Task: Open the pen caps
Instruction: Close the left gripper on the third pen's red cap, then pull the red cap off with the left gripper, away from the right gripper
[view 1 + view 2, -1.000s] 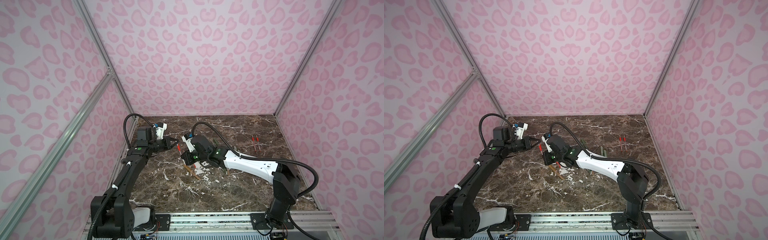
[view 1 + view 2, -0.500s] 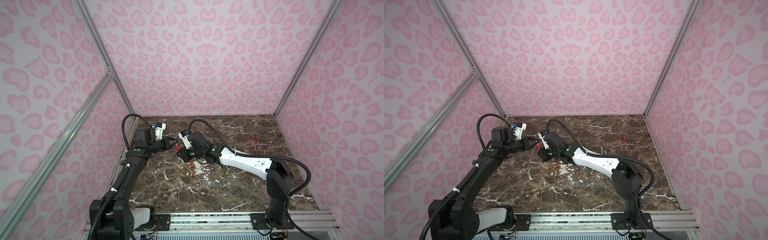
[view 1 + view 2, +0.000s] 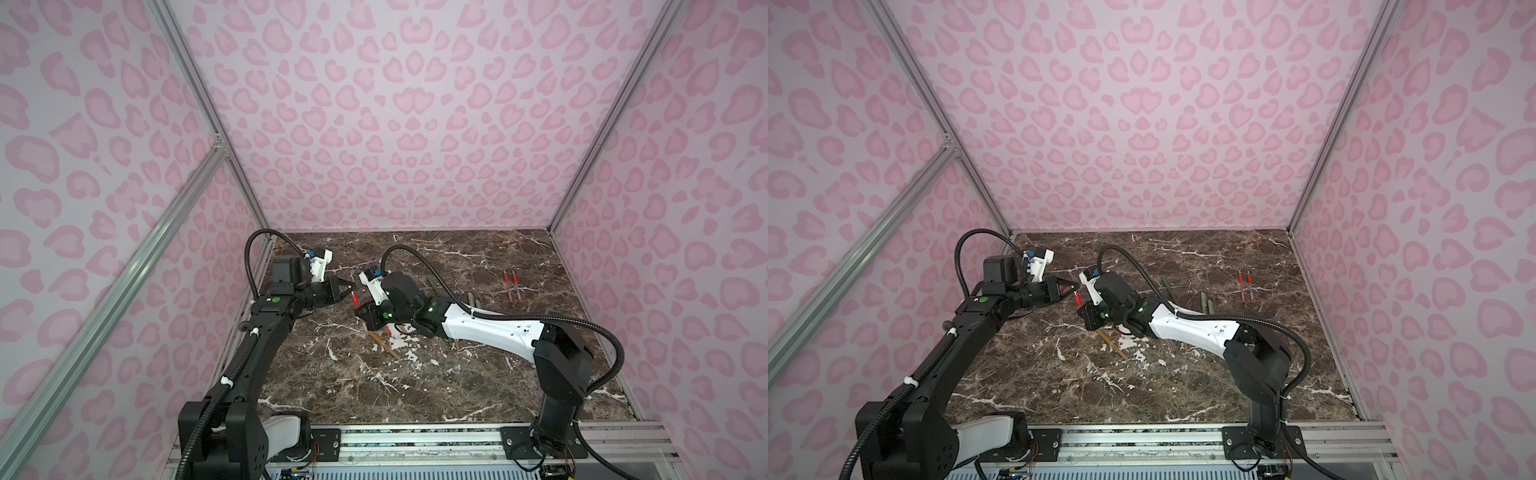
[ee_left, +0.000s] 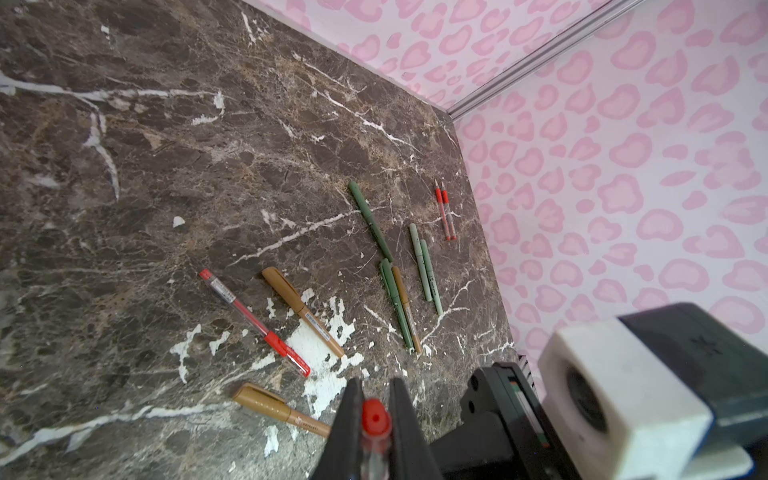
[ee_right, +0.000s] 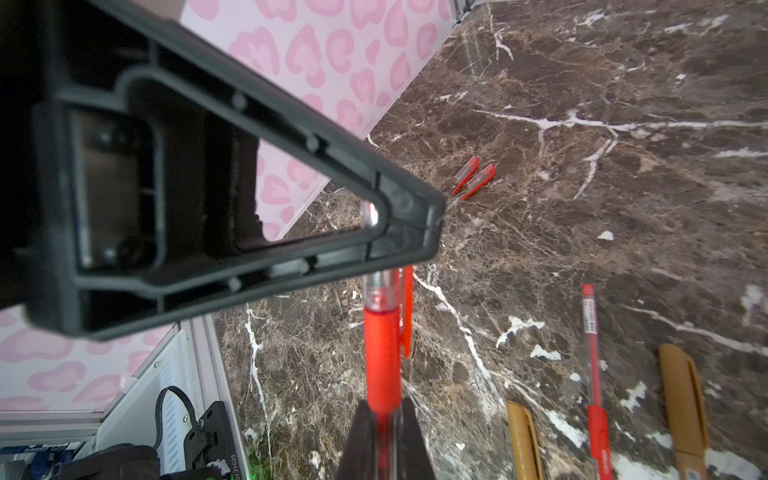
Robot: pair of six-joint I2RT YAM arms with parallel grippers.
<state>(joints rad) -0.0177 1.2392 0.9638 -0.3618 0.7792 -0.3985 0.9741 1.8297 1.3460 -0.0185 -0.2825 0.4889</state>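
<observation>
Walls (image 3: 395,104): pale pink with darker pink leopard blotches.
Table (image 3: 415,386): dark brown marble, white veins.
Held pen (image 5: 382,357): clear barrel, red cap.
Loose caps (image 5: 473,176), by the left wall: red and clear.
Pens lying mid-table: tan-brown pens (image 4: 303,311), dark green pen (image 4: 370,220), pale green pens (image 4: 419,262).
Left arm (image 3: 257,345): black.
Right arm (image 3: 490,328): black, white forearm.

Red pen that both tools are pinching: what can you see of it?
The red pen is thin plastic, partly bright red, partly see-through, with a red clip along one side. It hangs in the air above the table, touching only the tools: the left tool pinches one end, the right tool grips farther along. Its cap looks still on.
</observation>
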